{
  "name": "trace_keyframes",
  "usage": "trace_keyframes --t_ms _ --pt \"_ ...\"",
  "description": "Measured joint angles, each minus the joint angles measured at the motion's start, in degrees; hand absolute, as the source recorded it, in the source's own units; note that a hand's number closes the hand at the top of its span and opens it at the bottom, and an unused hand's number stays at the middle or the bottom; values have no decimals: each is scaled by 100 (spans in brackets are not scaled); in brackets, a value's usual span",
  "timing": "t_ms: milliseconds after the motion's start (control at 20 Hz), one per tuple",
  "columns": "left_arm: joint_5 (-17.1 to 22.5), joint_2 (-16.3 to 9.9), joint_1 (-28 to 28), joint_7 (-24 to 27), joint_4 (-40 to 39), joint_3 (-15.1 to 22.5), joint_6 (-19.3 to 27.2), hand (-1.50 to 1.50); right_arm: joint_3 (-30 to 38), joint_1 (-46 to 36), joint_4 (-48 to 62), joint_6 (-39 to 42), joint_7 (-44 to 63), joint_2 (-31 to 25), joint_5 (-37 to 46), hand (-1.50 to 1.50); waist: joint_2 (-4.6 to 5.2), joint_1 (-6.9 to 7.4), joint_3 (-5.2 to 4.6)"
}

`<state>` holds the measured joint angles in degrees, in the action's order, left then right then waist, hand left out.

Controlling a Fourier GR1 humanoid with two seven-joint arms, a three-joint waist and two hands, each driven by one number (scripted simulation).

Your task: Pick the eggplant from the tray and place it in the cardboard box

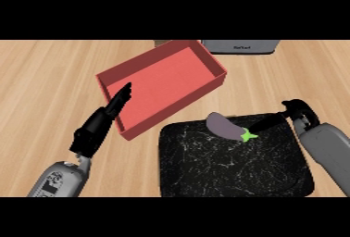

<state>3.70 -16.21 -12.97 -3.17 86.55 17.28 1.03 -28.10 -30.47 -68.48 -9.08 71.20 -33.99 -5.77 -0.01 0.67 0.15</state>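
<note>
A purple eggplant (224,126) with a green stem end lies on the far part of the black marbled tray (232,171). My right hand (295,112) comes in from the right, its fingers (265,124) stretched out toward the green stem and touching or almost touching it; nothing is curled round the eggplant. The red box (164,83) stands open just beyond the tray, to the left. My left hand (103,121) rests open by the box's near left wall, fingers pointing up over its rim.
A grey appliance (240,46) stands at the far edge behind the box. Bare wooden counter (41,92) lies to the left and at the far right of the tray.
</note>
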Motion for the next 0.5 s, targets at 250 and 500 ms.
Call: trace_keyframes --t_ms 250,500 --pt "5 -3 -34 1 -73 -79 -6 0 -281 -383 284 27 12 176 -244 -150 -43 -40 -49" --pt "15 -16 -65 -90 -47 -143 1 0 -560 -571 611 -11 10 369 -499 -150 -72 -75 -62"
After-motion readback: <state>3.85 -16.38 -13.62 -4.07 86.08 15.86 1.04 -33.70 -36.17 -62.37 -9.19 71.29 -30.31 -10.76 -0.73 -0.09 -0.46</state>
